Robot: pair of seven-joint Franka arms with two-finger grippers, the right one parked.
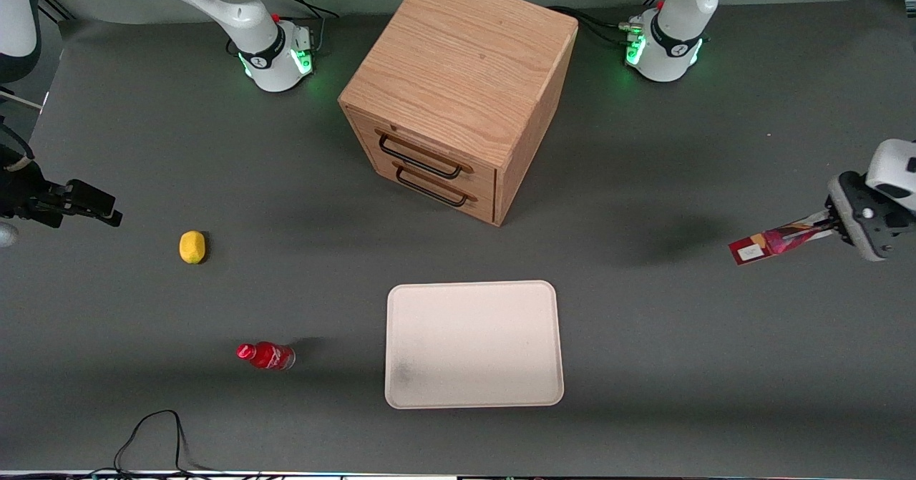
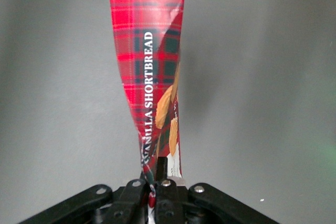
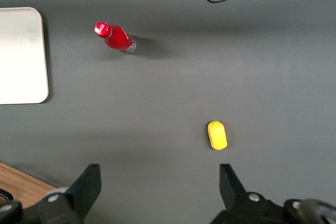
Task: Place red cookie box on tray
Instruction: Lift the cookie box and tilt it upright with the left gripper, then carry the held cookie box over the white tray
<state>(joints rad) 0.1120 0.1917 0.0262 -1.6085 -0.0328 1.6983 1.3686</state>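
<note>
Gripper: the black two-finger gripper (image 1: 830, 224) of the left arm hangs above the working arm's end of the table, clamped narrow on 1 end of the long slim dark-red tartan cardboard cookie box (image 1: 778, 240).
Box: held clear of the surface, sticking out from the gripper toward the middle of the table with its white-labelled red end leading; the cardboard looks pinched and twisted where the fingers (image 2: 161, 170) bite.
Tray: the flat cream-white rectangular tray (image 1: 474, 344) with rounded corners lies well apart from the box, in front of the drawers of the oak-coloured wooden drawer cabinet (image 1: 458, 86) and nearer to the front camera.
Risk 1: an end grip on soft card may let the box swing or slip during the carry.
Risk 2: a long overhang could catch the tray's low rim or leave the box half off it.
Risk 3: the squeeze may crush the contents.
Surface: dark grey matte table (image 1: 644, 365), with a small yellow lemon-like object (image 1: 192, 247), a small red bottle (image 1: 266, 355) and a black cable (image 1: 150, 437) toward the parked arm's end.
Room: only a grey wall strip shows.
</note>
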